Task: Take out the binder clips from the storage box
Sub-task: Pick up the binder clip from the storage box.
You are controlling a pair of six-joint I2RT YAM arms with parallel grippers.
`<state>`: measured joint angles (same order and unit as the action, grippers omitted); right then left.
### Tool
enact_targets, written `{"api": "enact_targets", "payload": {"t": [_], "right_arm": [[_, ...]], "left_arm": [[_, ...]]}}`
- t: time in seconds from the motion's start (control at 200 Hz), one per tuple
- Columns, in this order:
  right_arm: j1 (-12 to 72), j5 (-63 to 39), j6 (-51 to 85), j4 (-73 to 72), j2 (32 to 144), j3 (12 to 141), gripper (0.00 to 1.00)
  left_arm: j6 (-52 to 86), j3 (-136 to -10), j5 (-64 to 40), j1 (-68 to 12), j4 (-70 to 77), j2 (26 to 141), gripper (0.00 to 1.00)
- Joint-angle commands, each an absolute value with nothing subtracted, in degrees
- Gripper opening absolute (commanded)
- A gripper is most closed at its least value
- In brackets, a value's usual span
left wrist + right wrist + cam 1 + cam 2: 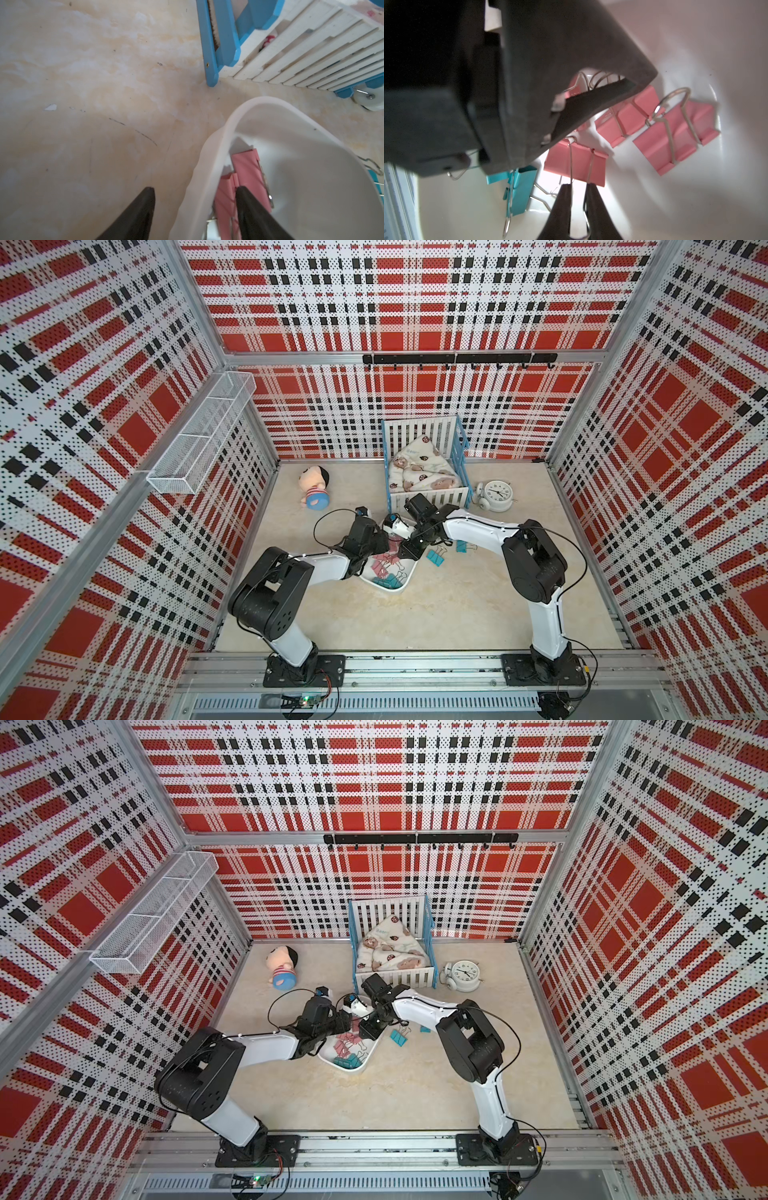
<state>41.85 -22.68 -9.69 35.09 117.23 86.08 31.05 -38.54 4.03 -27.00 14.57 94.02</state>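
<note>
The white storage box (390,588) (347,1067) lies mid-table with pink and teal binder clips inside. My left gripper (195,190) straddles the box's rim (228,128), one finger outside and clear of it, the other inside against a pink clip (247,166). My right gripper (578,185) reaches into the box, shut on the wire handle of a pink binder clip (575,164). Two more pink clips (675,135) and a teal clip (519,191) lie nearby. The left arm's dark body (529,83) hides other clips. Two teal clips (435,557) (461,546) lie on the table outside the box.
A white-and-blue crib (428,472) with a blanket stands just behind the box, its corner post (209,62) close to my left gripper. A white alarm clock (496,494) sits to the crib's right and a doll (313,489) to its left. A wire-mesh basket (199,439) hangs on the left wall.
</note>
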Motion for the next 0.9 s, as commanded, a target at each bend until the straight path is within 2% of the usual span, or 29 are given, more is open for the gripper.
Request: {"api": "enact_targets", "payload": {"t": [0.0, 0.225, 0.661, 0.897], "right_arm": [[42.07, -21.51, -9.7, 35.27, 113.79, 86.66, 0.09], [41.24, -20.84, -9.93, 35.3, 111.51, 86.7, 0.04], [38.09, -19.31, -10.28, 35.82, 106.26, 86.62, 0.04], [33.06, -15.94, -10.11, 36.45, 99.71, 84.01, 0.04]], "left_arm": [[31.74, -36.96, 3.81, -27.2, 13.03, 93.45, 0.68], [31.46, -36.96, 3.87, -27.06, 12.56, 92.75, 0.68], [31.08, -36.91, 4.0, -26.63, 12.24, 91.76, 0.68], [30.85, -36.96, 3.95, -26.47, 12.3, 92.03, 0.68]]}}
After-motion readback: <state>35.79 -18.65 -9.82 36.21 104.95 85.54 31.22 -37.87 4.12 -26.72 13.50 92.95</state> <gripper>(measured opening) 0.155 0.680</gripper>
